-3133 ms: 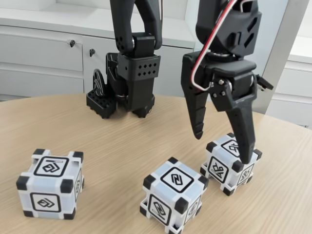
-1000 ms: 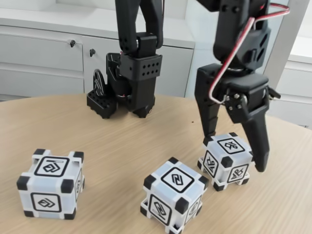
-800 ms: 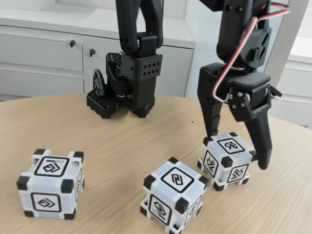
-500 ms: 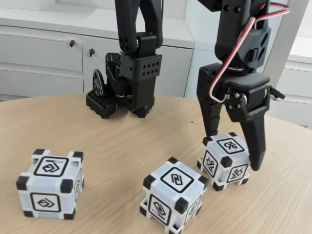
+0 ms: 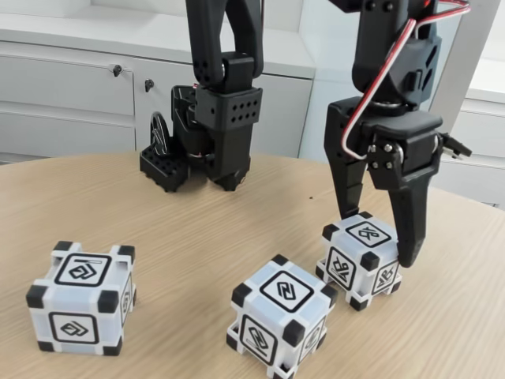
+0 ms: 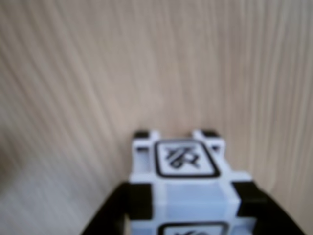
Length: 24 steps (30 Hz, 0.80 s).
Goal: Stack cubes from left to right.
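Three white cubes with black corners and square glyphs stand apart on the wooden table (image 5: 197, 229). In the fixed view one is at the left (image 5: 79, 296), one at the front middle (image 5: 280, 320), one at the right (image 5: 359, 260). My black gripper (image 5: 377, 237) comes down over the right cube, one finger (image 5: 346, 201) against its far left corner and the other finger (image 5: 410, 237) against its right side. In the wrist view the same cube (image 6: 186, 161) sits between my gripper (image 6: 188, 215), with dark fingers pressed to both sides. The cube still rests on the table.
The arm's black base (image 5: 213, 134) stands at the back middle of the table. White cabinets (image 5: 71, 87) run behind the table's curved far edge. Bare wood lies between the left and middle cubes.
The jaws have closed in on the right cube from a wide stance. The cube has shifted a little to the left and turned slightly. The other two cubes have not moved.
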Available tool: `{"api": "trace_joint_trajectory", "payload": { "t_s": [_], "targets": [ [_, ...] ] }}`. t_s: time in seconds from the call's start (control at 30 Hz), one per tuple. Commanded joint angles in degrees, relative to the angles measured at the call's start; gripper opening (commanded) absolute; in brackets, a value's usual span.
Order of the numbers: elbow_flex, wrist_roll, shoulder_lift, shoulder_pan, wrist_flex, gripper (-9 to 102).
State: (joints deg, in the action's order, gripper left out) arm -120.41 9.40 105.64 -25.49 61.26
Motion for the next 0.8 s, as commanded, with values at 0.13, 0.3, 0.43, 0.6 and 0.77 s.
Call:
{"api": "trace_joint_trajectory", "payload": {
  "t_s": [0.13,0.3,0.43,0.6,0.77],
  "targets": [
    [1.58,-0.88,2.02,1.05,-0.26,0],
    [1.58,-3.60,7.91,1.14,0.79,0],
    [1.67,-8.96,15.91,1.41,1.05,0],
    [1.67,-13.97,24.08,7.47,1.14,0],
    [1.76,-16.61,26.72,18.72,4.48,0]
  ]
}}
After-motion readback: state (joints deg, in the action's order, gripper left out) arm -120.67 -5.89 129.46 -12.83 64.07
